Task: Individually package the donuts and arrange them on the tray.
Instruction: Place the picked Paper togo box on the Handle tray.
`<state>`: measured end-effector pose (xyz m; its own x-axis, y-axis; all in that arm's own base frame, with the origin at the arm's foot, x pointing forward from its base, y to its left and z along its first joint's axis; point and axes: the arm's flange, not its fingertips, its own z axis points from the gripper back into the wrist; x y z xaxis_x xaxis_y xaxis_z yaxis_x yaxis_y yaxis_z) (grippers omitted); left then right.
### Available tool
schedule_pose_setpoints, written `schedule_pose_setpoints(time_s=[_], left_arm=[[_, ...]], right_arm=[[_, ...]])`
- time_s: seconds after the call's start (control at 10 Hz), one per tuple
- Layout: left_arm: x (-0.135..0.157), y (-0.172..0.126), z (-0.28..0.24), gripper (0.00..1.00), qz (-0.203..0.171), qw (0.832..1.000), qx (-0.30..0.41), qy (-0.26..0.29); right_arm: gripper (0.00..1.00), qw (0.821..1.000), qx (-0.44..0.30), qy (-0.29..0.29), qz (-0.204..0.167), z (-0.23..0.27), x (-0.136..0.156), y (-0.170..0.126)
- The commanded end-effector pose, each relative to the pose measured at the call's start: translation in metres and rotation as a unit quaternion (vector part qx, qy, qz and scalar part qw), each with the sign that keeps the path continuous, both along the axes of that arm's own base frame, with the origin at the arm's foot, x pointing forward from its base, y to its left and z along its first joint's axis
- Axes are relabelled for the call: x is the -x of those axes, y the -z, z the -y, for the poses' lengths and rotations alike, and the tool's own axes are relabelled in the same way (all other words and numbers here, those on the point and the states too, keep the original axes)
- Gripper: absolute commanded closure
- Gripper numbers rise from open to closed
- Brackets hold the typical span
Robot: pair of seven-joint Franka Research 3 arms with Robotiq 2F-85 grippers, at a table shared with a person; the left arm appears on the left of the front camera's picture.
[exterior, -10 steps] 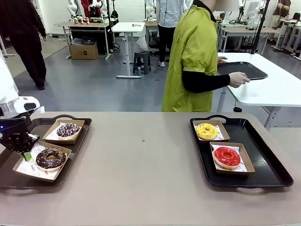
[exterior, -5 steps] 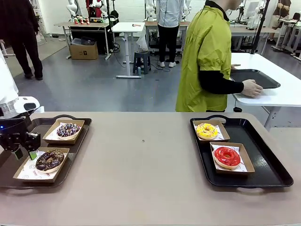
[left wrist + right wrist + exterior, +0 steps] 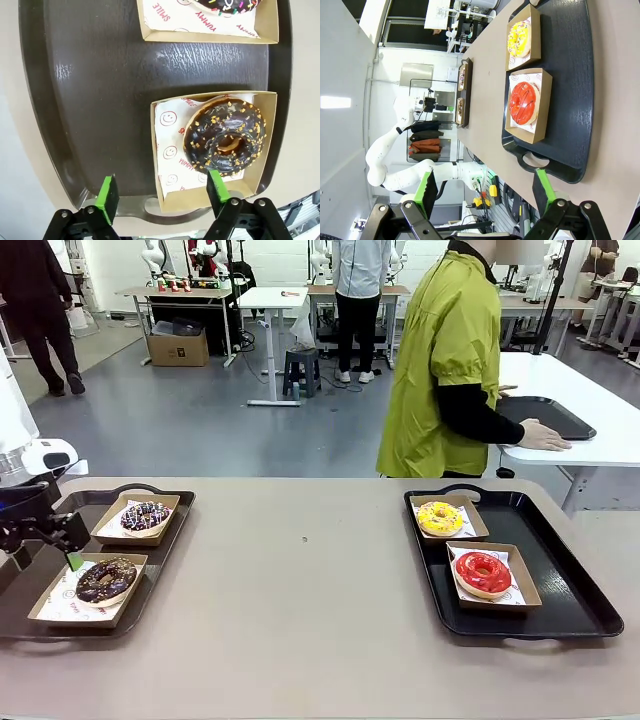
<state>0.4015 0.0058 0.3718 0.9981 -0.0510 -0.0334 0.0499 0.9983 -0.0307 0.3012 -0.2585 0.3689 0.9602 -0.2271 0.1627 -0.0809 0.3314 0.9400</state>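
Since a second ago the left gripper [image 3: 62,546] has let go of the near box [image 3: 88,590] and lifted, jaws now wide and empty.

Just beneath it sits a chocolate donut [image 3: 225,137]; another chocolate donut [image 3: 146,516] lies just beyond. Far to its right, yellow donut [image 3: 440,517] and red donut [image 3: 483,572] sit boxed, ahead of the open, empty right gripper [image 3: 485,192].

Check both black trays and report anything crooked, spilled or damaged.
Nothing is spilled or damaged. One oddity: the near cardboard box on the left black tray sits slightly turned, out of line with the far box. On the right black tray, both boxed donuts sit tidy.
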Motion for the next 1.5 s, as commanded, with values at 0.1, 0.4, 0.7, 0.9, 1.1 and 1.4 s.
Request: schedule_pose_setpoints(time_s=[0.1,0.4,0.7,0.9,1.1,1.4], left_arm=[[0.003,-0.008,-0.007,0.0,-0.004,1.0,0.011,0.009],[0.005,-0.03,-0.031,0.0,0.01,0.996,0.081,0.031],[0.006,-0.073,-0.111,0.0,0.041,0.965,0.254,0.043],[0.008,-0.079,-0.174,0.0,0.059,0.934,0.352,0.018],[0.012,-0.064,-0.245,0.0,0.078,0.892,0.445,-0.038],[0.031,-0.04,-0.311,0.0,0.091,0.826,0.546,-0.103]], right_arm=[[0.0,1.0,-0.004,0.002,0.002,-0.001,0.001,-0.004],[0.0,1.0,-0.004,0.002,0.002,-0.001,0.001,-0.004],[0.0,1.0,-0.004,0.002,0.002,-0.001,0.001,-0.004],[0.0,1.0,-0.004,0.002,0.002,-0.001,0.001,-0.004],[0.0,1.0,-0.004,0.002,0.002,-0.001,0.001,-0.004],[0.0,1.0,-0.004,0.002,0.002,-0.001,0.001,-0.004]])
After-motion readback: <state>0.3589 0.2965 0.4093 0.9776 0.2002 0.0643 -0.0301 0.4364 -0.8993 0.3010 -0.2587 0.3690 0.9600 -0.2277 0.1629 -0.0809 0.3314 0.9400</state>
